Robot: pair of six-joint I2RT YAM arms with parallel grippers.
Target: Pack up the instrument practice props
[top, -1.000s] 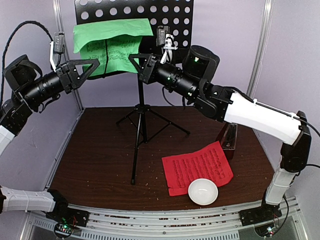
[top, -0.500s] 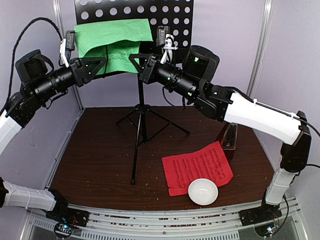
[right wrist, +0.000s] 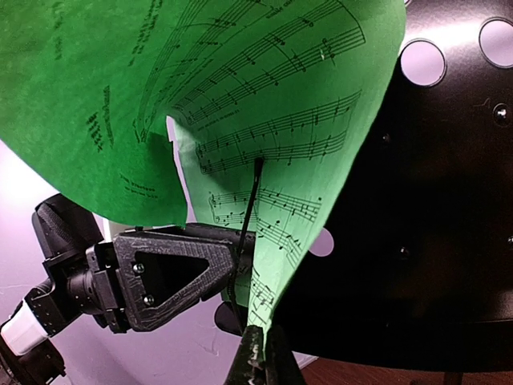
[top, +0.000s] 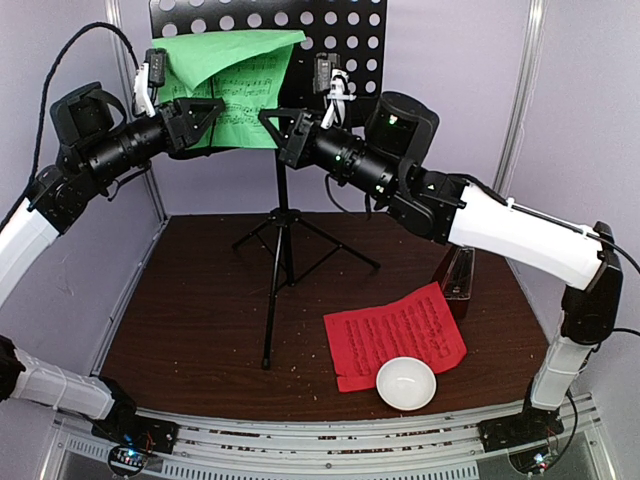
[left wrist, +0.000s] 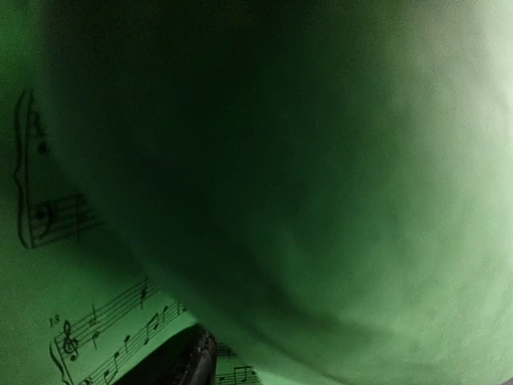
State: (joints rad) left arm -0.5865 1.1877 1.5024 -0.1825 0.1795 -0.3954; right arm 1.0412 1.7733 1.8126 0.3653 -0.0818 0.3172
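Observation:
The black perforated music stand [top: 350,25] rises on its tripod [top: 280,250] at the back. A green music sheet [top: 240,85] leans on it, its top curled forward. My right gripper [top: 266,116] is shut, pinching the sheet's lower right corner [right wrist: 268,309]. My left gripper [top: 218,108] is open at the sheet's left side, one finger [right wrist: 172,273] in front of the paper. In the left wrist view the green sheet [left wrist: 280,184] fills the frame above one finger [left wrist: 172,365]. A red music sheet [top: 395,335] lies on the table. The red-brown metronome [top: 458,280] stands partly behind my right arm.
A white bowl [top: 406,384] rests on the red sheet's near edge. The tripod's legs spread over the back middle of the brown table [top: 200,320]. Purple walls with metal posts [top: 522,90] close in the left, right and back.
My left gripper has risen and moved right against the green sheet's left side, opening a little. The sheet's top flap has lifted and curled. The right arm has stayed still.

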